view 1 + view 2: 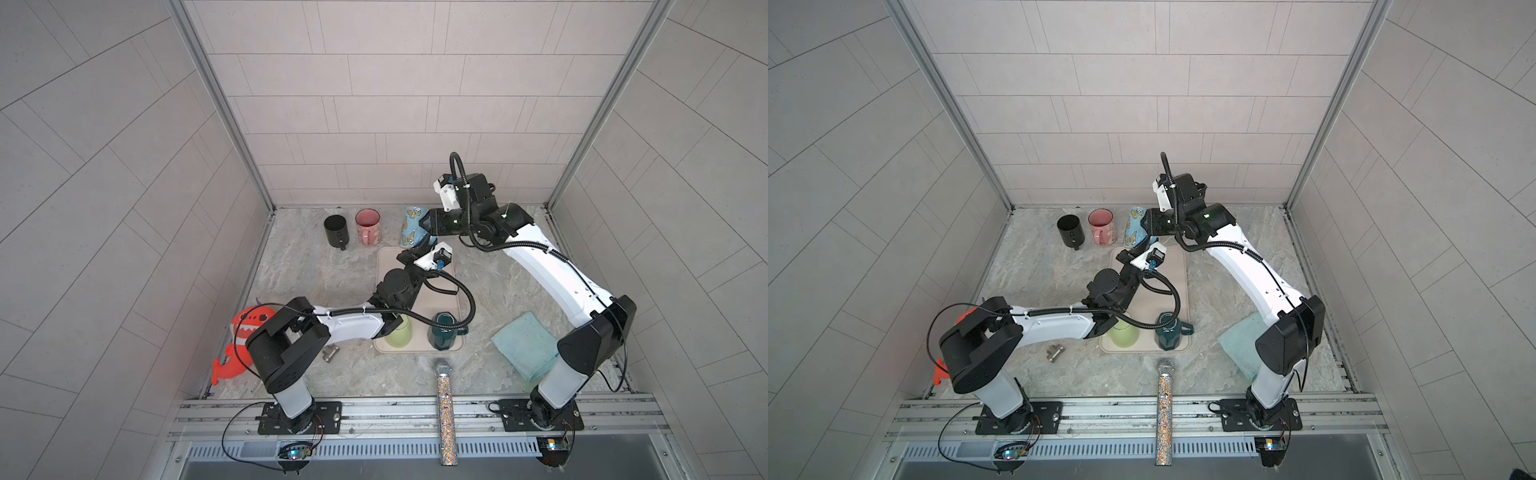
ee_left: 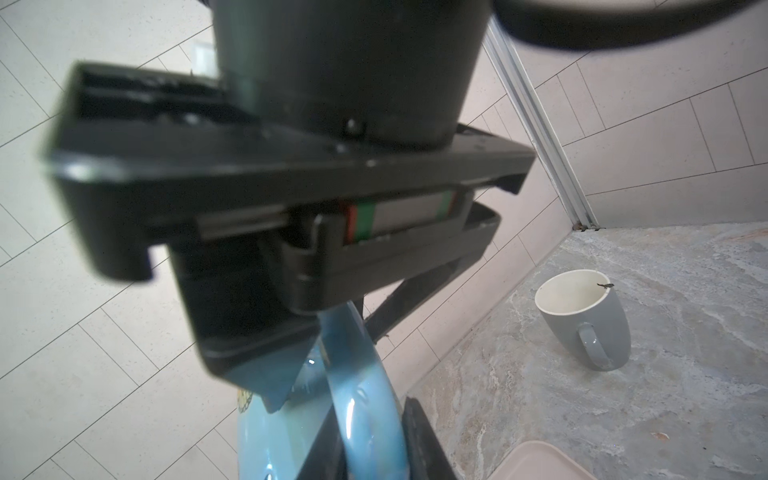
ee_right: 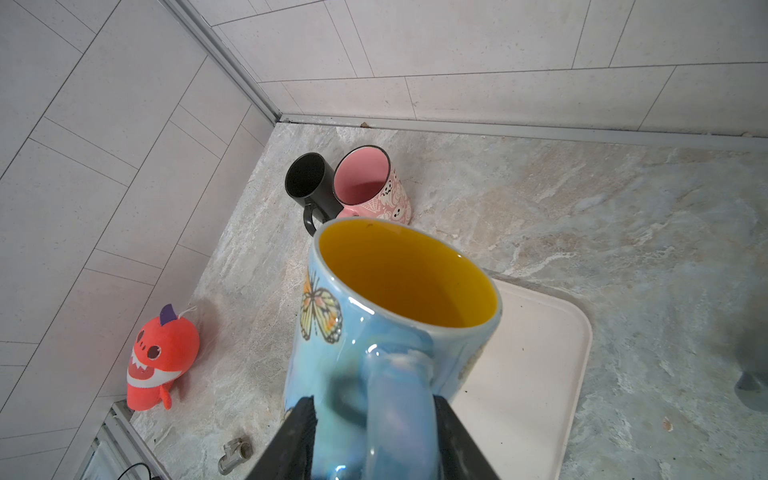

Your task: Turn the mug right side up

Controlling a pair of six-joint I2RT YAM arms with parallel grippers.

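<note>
The light blue butterfly mug (image 1: 412,226) (image 1: 1134,229) hangs tilted above the far end of the beige tray (image 1: 386,266). Its yellow inside (image 3: 407,274) faces the right wrist camera. My left gripper (image 2: 370,449) (image 1: 420,246) is shut on the mug's handle (image 2: 357,399) from below. From the right, my right gripper (image 3: 372,436) (image 1: 426,226) has a finger on each side of the same handle (image 3: 397,399). One finger (image 3: 303,432) stands a little way off the handle, the other lies close against it.
A black mug (image 1: 336,230) and a pink mug (image 1: 368,226) stand upright at the back left. A green cup (image 1: 399,332) and a dark teal mug (image 1: 444,332) sit at the tray's near end. A grey mug (image 2: 582,316), teal cloth (image 1: 525,345), glitter microphone (image 1: 444,403), red toy (image 1: 245,328) and metal fitting (image 1: 330,353) lie around.
</note>
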